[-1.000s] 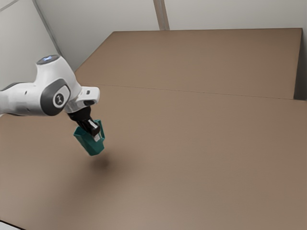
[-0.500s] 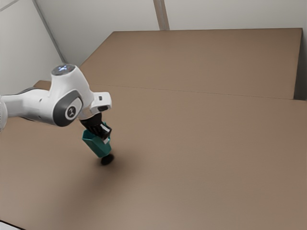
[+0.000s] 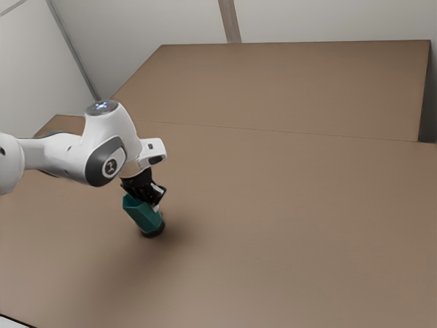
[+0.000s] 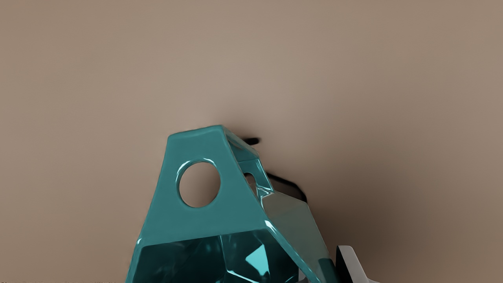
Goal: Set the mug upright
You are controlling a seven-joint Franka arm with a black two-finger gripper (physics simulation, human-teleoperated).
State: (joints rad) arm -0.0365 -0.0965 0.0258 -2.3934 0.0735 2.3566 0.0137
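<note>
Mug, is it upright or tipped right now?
Tipped: the mug slants in the exterior view, its base lower and farther to that view's right than its rim.

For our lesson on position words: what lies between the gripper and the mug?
No other thing: the exterior view shows the gripper right at the mug, overlapping its side with no gap visible.

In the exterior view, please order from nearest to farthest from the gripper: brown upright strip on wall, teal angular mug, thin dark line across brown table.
1. Teal angular mug: tilted, in the black gripper.
2. Thin dark line: on the table, beyond the mug.
3. Brown upright strip: on the pale wall, beyond the table.
</note>
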